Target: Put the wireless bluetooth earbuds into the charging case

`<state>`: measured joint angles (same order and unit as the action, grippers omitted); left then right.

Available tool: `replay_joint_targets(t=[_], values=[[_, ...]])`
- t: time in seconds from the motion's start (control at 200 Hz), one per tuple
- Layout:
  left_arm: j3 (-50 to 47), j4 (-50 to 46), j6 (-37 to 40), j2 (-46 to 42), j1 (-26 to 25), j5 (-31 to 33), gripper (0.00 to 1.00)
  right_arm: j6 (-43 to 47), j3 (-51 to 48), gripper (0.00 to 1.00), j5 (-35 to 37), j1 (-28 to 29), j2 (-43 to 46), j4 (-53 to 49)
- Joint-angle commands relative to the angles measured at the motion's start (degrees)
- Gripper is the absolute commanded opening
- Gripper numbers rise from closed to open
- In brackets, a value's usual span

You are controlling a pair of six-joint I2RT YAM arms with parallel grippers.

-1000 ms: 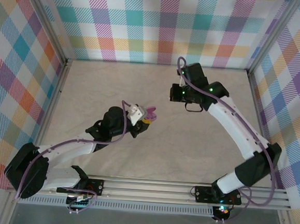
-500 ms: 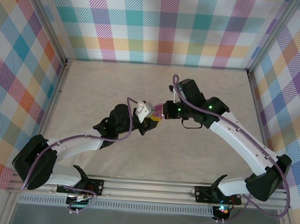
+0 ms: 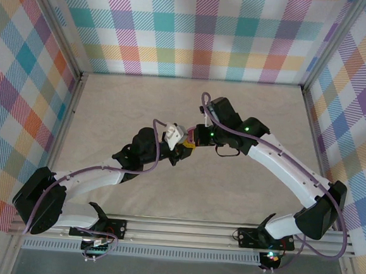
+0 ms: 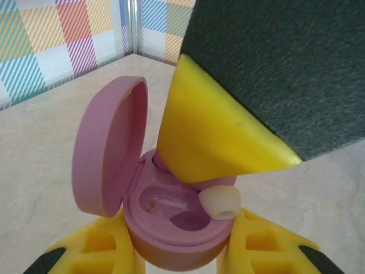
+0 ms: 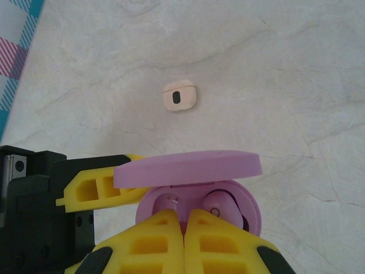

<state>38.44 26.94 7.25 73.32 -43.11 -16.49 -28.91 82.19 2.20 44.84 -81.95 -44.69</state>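
Note:
My left gripper (image 4: 179, 254) is shut on the base of a light purple charging case (image 4: 171, 228), held off the table with its lid (image 4: 108, 154) open. One purple earbud (image 5: 228, 208) sits in the case's right slot; the other slot (image 4: 165, 205) is bare. My right gripper (image 5: 185, 220) is shut right over the case (image 5: 188, 168), and the cream tip of an earbud (image 4: 219, 204) sticks out under its yellow finger (image 4: 211, 137) at the case's rim. In the top view the two grippers (image 3: 183, 148) (image 3: 196, 138) meet at mid-table.
A small cream-white case (image 5: 179, 96) lies loose on the beige table top (image 3: 249, 180) beyond the purple case. Plaid walls (image 3: 198, 30) close in the back and both sides.
The right arm has swung left and down to the left gripper. The left gripper has carried the case a little to the right. Now the right fingers are over the open case.

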Motion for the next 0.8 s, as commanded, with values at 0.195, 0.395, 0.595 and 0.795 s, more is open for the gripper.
replay_joint_targets(t=[0.195, 0.395, 0.595, 0.795], values=[[1.38, 0.53, -0.21, -1.6, -1.26, -0.85, 0.0, 0.7, 2.23, 0.03, 1.88, 0.7, -2.24, -0.13], [1.11, 0.42, -0.19, -1.77, -1.42, -0.58, 0.0, 0.69, 3.08, 0.03, 1.76, 1.37, -3.11, -0.31], [0.98, 0.07, 0.13, -2.18, -1.44, 0.03, 0.0, 1.04, 3.81, 0.07, 1.85, 2.23, -3.92, -2.02], [0.84, -0.1, 0.4, -2.73, -1.39, 0.54, 0.0, 0.71, 5.36, 0.15, 1.53, 2.79, -3.96, -4.43]])
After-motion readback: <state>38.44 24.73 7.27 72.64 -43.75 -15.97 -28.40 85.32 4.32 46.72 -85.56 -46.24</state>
